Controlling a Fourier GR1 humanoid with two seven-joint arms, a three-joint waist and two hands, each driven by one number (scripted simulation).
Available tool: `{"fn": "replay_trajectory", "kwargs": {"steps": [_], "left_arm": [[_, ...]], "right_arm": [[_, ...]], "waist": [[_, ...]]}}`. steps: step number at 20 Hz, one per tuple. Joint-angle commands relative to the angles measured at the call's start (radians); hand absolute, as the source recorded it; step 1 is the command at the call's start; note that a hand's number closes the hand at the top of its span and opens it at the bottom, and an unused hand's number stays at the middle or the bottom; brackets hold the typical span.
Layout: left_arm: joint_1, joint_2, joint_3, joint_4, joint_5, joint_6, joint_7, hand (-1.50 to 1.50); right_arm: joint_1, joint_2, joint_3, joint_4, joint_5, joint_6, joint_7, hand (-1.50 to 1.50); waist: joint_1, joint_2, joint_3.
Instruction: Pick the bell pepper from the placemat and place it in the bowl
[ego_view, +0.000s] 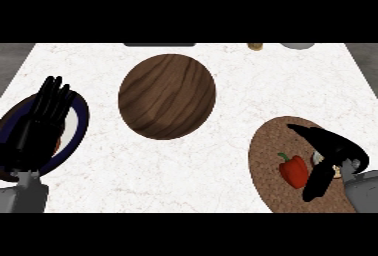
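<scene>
Red bell pepper (294, 171) lies on the woven placemat (275, 145), and I see my right hand (332, 150) just beside it, fingers spread, holding nothing. My left hand (40, 117) rests open, fingers up, over a dark-rimmed plate (80, 107); the wooden bowl (167, 96) sits between them.

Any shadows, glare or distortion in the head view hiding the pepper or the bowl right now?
Head view: lighting flat, no glare on the white marble counter, no clear cast shadows. The round brown wooden bowl and woven brown placemat look stretched taller than wide. The red bell pepper shows plainly, with the black right hand beside it, partly overlapping its right edge. The black left hand covers a dark-rimmed plate.
</scene>
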Motion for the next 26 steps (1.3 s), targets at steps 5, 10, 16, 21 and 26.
{"fn": "replay_trajectory", "kwargs": {"steps": [5,10,16,21,26], "left_arm": [[0.006,-0.015,0.033,0.0,-0.015,-0.048,-0.005,0.0],[-0.02,-0.023,0.025,-0.054,-0.03,-0.018,0.079,0.0],[0.025,-0.046,0.019,-0.026,-0.046,-0.039,0.022,0.0],[-0.04,-0.059,0.041,0.082,-0.065,-0.042,-0.017,0.0],[-0.012,-0.047,0.063,0.047,-0.048,-0.081,-0.016,0.0]], "right_arm": [[0.033,0.106,-0.022,0.067,0.152,0.027,-0.074,-1.5],[0.011,0.121,-0.07,0.09,0.166,0.105,-0.061,-1.5],[-0.096,0.138,0.036,0.226,0.304,0.098,-0.194,1.5],[-0.009,0.089,0.025,0.183,0.387,0.056,-0.336,1.5],[-0.024,0.08,-0.003,0.19,0.454,0.072,-0.402,1.5]], "waist": [[0.0,0.0,0.0],[0.0,0.0,0.0],[0.008,0.002,0.0],[-0.003,0.001,0.0],[-0.001,0.0,0.0]]}}
